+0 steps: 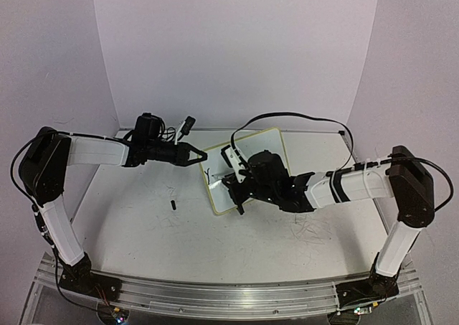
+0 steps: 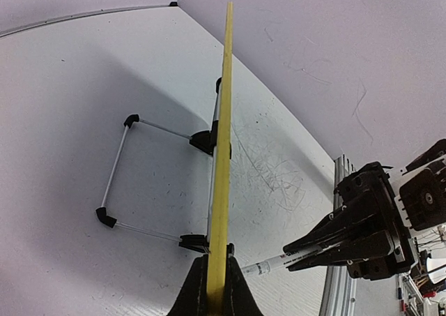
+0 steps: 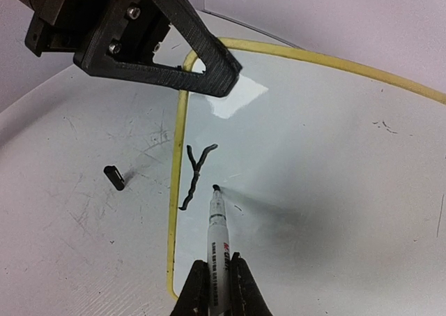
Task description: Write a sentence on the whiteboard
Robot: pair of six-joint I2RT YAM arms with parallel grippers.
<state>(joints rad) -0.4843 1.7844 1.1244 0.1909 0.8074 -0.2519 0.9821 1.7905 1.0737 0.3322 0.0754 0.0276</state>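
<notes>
The whiteboard point(image 1: 267, 143) with a pale yellow rim leans tilted on its wire stand at mid-table. My left gripper point(image 1: 196, 155) is shut on its left rim; in the left wrist view the rim point(image 2: 221, 155) runs edge-on up from between my shut fingers point(image 2: 216, 291). My right gripper point(image 3: 219, 266) is shut on a white marker point(image 3: 218, 225), whose black tip touches the board point(image 3: 313, 176). Of the sentence, only a black "Y" point(image 3: 195, 175) shows, just left of the tip near the rim. The right gripper also shows in the top view point(image 1: 240, 189).
The black marker cap point(image 1: 173, 204) lies on the table left of the board, also in the right wrist view point(image 3: 114, 177). The board's wire stand legs point(image 2: 115, 176) reach out behind it. Faint grey scribbles point(image 1: 308, 232) mark the table. White walls enclose the table.
</notes>
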